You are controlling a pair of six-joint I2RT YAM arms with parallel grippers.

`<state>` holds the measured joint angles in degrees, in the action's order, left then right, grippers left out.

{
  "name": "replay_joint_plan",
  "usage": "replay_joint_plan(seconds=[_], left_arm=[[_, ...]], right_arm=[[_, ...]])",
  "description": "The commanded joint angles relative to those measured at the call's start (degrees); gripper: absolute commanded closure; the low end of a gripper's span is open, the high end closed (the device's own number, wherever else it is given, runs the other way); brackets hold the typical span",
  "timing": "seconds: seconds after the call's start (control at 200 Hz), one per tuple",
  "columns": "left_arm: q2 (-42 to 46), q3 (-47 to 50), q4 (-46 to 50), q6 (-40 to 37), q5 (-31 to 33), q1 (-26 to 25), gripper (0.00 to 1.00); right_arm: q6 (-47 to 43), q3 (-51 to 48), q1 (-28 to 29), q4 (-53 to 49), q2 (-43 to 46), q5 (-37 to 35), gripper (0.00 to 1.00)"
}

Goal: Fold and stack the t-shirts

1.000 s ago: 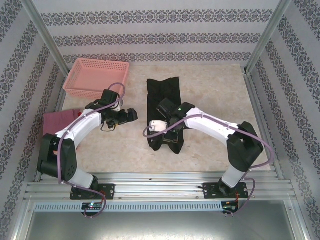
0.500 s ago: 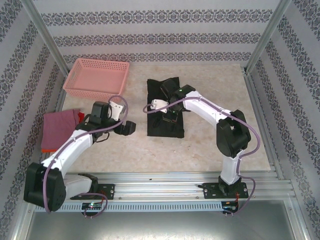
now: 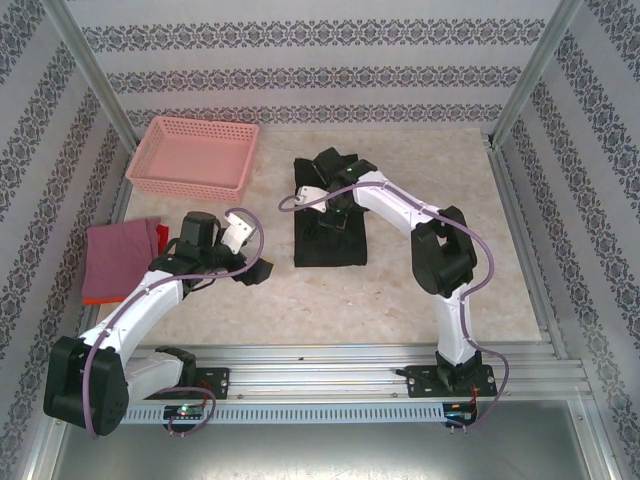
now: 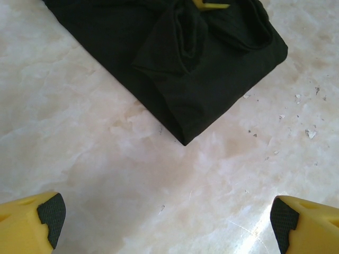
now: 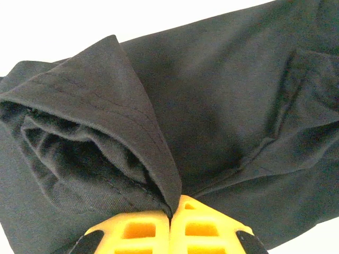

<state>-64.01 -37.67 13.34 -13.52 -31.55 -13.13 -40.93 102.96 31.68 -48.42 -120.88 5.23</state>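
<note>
Black t-shirt (image 3: 330,245) lies part-folded; the right gripper (image 5: 170,216) clenches a pinched fold, likely to carry it over, left gripper (image 4: 165,216) released above the worktop (image 4: 106,159)

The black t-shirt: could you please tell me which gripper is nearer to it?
Right. The right gripper is clamped on a fold of the black t-shirt, while the left gripper hovers open over the table off the shirt's corner.

I see matt, finely woven cloth on the black t-shirt (image 5: 212,95), a smooth glossy stone-look table (image 4: 159,201) and a pink plastic basket (image 3: 190,186).
</note>
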Motion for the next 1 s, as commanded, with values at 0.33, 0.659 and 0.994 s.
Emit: replay_joint_plan(seconds=[0.33,0.659,0.994], left_arm=[[0.73,1.27,-4.21,-2.92,-0.97,-0.23,0.00],[0.91,1.41,-4.60,-2.01,-2.01,-0.31,0.00],[-0.74,0.39,-5.46,-0.16,-1.27,-0.41,0.00]], right_arm=[[-0.64,6.39,-2.19,1.91,-4.92,-2.42,1.00],[-0.75,9.41,-2.15,2.61,-7.83,-2.00,1.00],[2.61,10.76,-2.92,5.84,-8.63,-2.25,0.63]])
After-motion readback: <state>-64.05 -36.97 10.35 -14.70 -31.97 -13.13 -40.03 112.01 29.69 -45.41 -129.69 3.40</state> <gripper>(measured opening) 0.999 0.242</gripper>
